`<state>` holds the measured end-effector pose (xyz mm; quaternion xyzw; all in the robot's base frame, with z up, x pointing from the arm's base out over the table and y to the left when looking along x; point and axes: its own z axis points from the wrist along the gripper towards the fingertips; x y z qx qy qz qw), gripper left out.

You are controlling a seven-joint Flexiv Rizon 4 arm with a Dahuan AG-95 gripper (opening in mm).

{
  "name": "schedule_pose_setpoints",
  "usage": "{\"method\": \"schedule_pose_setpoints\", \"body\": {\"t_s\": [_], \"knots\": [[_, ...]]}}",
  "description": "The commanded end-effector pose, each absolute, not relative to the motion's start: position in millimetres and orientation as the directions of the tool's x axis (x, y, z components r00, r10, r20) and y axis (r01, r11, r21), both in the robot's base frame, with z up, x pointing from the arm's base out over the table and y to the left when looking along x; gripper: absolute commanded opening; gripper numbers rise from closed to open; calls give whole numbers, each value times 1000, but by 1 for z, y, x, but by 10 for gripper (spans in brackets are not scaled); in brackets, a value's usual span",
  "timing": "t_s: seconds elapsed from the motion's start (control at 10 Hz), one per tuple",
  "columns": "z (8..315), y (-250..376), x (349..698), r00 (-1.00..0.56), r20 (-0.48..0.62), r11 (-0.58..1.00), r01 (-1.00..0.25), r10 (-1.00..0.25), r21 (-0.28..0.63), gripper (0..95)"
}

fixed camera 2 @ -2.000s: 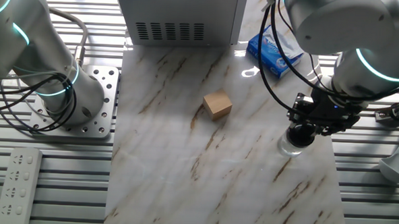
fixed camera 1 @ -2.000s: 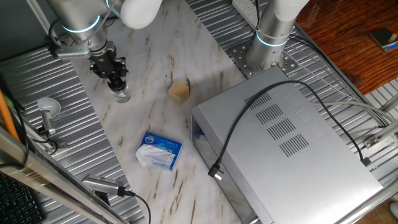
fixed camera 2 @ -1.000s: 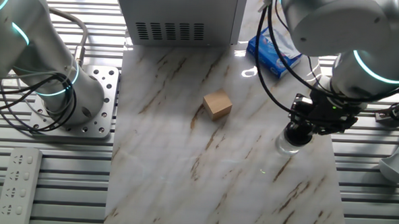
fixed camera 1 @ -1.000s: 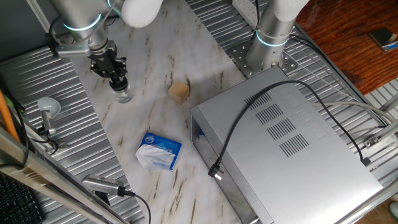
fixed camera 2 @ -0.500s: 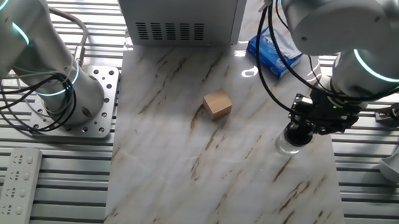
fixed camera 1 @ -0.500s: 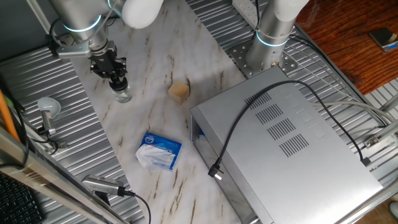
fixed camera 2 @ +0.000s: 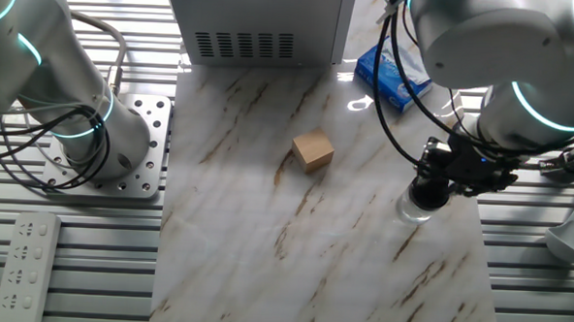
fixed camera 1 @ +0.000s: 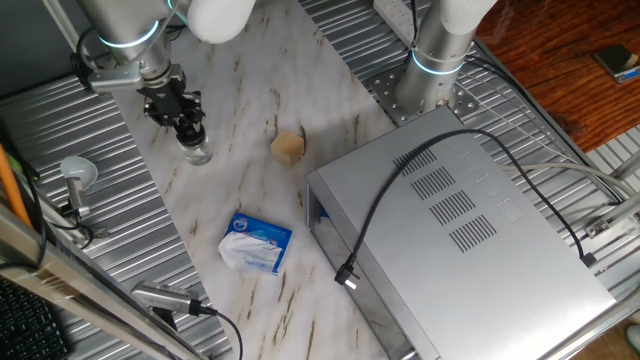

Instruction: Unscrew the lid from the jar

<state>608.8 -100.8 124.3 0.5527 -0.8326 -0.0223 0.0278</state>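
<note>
The small clear glass jar [fixed camera 1: 197,153] stands upright on the marble table, near its left edge in one fixed view and near the right side in the other fixed view [fixed camera 2: 410,210]. The black lid [fixed camera 1: 190,133] sits on top of it [fixed camera 2: 427,194]. My gripper [fixed camera 1: 188,128] comes straight down over the jar and its black fingers are shut on the lid [fixed camera 2: 429,191]. The fingers hide most of the lid.
A tan cube [fixed camera 1: 287,148] lies mid-table [fixed camera 2: 313,150]. A blue-and-white packet [fixed camera 1: 256,242] lies nearer the front [fixed camera 2: 395,75]. A large grey metal box [fixed camera 1: 460,235] with a black cable fills the right side. A ladle [fixed camera 1: 74,178] rests on the ridged metal beside the jar.
The gripper has turned a little about its vertical axis while staying over the jar. The jar and the other objects have not moved.
</note>
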Motion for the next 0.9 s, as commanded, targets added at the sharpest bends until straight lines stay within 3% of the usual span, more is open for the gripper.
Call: {"method": "schedule_pose_setpoints", "body": {"t_s": [0.1, 0.6, 0.7, 0.9], "knots": [[124, -101, 608, -398, 21, 399, -914, -917, 70, 950], [114, -101, 611, -480, 26, 481, -874, -877, 71, 950], [112, -101, 611, -521, 29, 521, -850, -853, 70, 760], [111, -101, 611, -588, 36, 589, -805, -808, 69, 760]]}}
